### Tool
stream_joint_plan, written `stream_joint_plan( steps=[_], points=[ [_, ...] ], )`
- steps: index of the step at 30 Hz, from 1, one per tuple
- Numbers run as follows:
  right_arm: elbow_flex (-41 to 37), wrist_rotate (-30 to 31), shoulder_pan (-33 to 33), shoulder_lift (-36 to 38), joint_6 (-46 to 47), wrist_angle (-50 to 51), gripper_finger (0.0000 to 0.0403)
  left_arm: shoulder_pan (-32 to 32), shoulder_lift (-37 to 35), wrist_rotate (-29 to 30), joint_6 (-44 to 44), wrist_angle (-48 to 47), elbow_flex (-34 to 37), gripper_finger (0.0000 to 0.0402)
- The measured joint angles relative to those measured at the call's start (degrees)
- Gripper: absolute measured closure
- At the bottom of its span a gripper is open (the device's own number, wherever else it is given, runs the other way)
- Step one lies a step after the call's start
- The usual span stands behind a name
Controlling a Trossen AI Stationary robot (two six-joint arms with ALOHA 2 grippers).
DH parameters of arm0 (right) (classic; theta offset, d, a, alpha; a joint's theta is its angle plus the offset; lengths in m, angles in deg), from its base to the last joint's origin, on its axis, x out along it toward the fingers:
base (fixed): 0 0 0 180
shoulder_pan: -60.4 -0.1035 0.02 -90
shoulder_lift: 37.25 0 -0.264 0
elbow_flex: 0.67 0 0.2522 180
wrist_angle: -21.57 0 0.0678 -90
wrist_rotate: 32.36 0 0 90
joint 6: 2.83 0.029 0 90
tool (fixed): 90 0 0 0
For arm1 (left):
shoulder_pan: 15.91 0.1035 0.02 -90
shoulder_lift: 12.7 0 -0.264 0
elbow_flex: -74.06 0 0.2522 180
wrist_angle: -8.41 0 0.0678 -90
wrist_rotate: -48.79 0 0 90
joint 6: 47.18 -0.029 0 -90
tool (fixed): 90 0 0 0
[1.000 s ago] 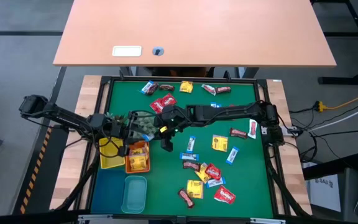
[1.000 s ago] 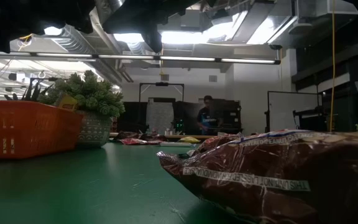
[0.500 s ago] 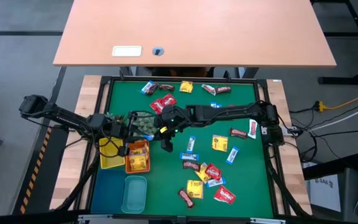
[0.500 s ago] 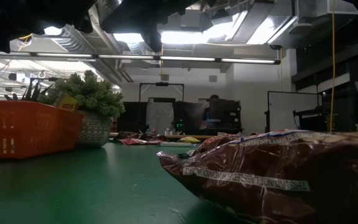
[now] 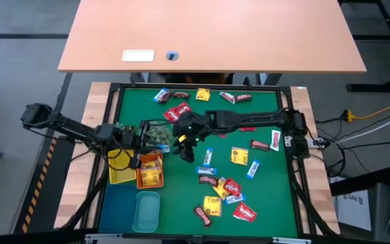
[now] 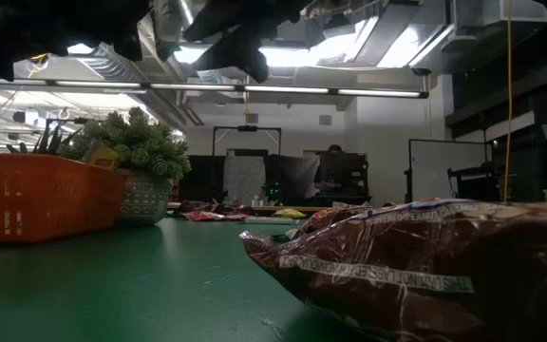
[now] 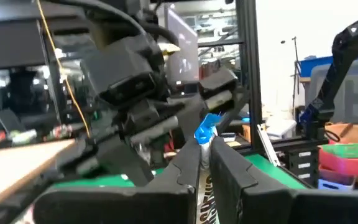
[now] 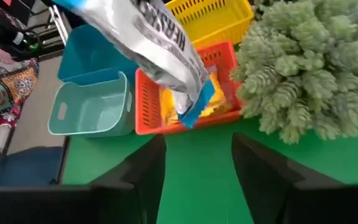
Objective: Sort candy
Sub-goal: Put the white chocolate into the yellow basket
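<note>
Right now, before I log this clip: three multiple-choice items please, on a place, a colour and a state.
1. Where is the plant ball? A beside the orange tray; B in the teal tray; C on the wooden desk.
2. Which tray holds yellow packets? A blue; B orange; C teal.
3. The left tool is: A wide open; B shut on a blue-white candy; C shut on a red packet.
Key: A, the plant ball stands next to the orange tray; B, yellow packets lie in it; B, the left tool pinches the blue-white candy, the right tool open.
</note>
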Motion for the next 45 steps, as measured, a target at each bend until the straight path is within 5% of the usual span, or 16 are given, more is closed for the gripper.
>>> stream_joint_plan(
  steps=[14,18,24,30,37,45],
  points=[
    [-0.81,5.92,-0.1,0.74,-7.76,22.88,0.0217,0.11,-8.17,-4.73,18.15,-20.64,-0.2,0.0378],
    [-0.79,7.09,-0.1,0.75,-7.77,23.02,0.0217,0.22,-14.55,-4.47,19.24,-42.03,-5.97,0.0381],
    [-0.76,8.02,-0.1,0.74,-7.78,23.02,0.0217,0.22,-17.08,-1.05,21.74,-80.71,-23.99,0.0379],
    [-0.76,8.11,-0.1,0.74,-7.79,23.31,0.0217,0.02,-15.07,-3.01,34.35,-103.52,-34.53,0.0379],
    [-0.76,8.11,-0.1,0.74,-7.79,25.14,0.0217,-2.02,-14.31,-10.53,50.68,-119.46,-33.71,0.0372],
    [-0.76,8.11,-0.23,0.74,-7.57,26.82,0.0217,-2.84,-14.19,-10.04,54.0,-122.55,-30.0,0.0351]
  ],
)
